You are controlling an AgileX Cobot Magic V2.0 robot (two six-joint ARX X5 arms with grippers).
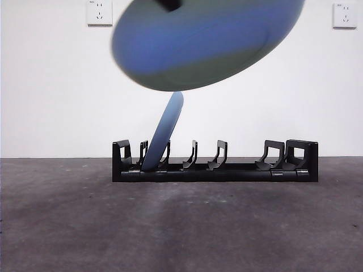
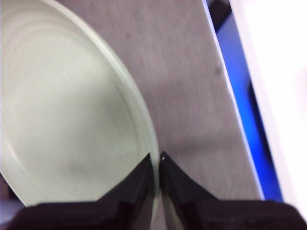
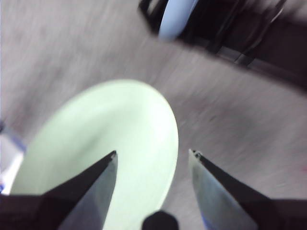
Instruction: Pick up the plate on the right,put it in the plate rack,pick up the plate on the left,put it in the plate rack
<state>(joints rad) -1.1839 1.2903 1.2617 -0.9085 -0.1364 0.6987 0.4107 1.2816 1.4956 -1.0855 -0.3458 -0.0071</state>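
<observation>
Your left gripper [image 2: 157, 165] clamps the pale plate's [image 2: 62, 110] rim at 12 o'clock above the plate rack [image 1: 215, 167], which holds one blue plate [image 1: 164, 133]; your right gripper [image 3: 152, 155] is spread.

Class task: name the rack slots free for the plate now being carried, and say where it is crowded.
On the plate rack, the slots between the standing blue plate and the far blocky end are free. It is crowded around that plate. The left gripper holds the second plate above it.

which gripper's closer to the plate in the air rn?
Left. The left gripper has its fingers clamped on the rim of the raised plate. The right gripper is open, apart from it, looking down on the plate's pale face, with the plate rack beyond.
</observation>
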